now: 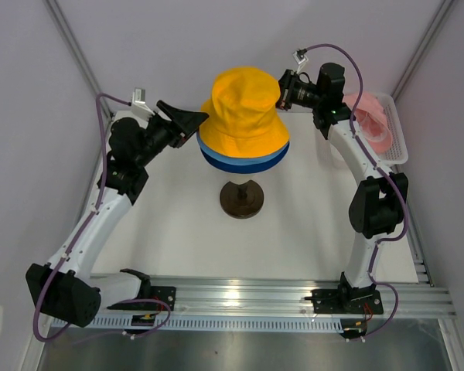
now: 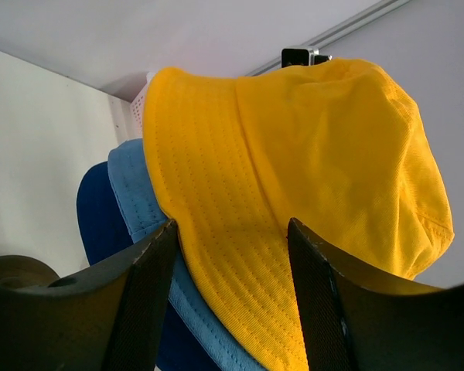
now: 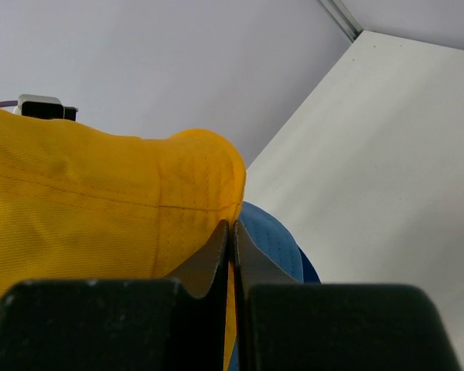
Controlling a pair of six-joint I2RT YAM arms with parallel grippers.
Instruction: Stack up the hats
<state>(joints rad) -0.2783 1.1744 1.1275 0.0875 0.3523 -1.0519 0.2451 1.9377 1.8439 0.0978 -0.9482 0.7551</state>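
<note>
Yellow hat [image 1: 243, 112] tops blue hats; right tool [image 3: 230, 255] pinches brim, left tool [image 2: 230, 255] agape.

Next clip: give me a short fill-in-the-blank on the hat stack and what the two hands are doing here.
1. The top hat on the stack is the ____ one; under it sit the light blue hat and the dark blue hat.
2. The pink hat lies in the white ____ at the table's right.
3. The left hand is ____, a finger on either side of the top hat's brim.
4. The right hand is ____, at the opposite brim.

Missing words: yellow-orange; basket; open; shut
</note>
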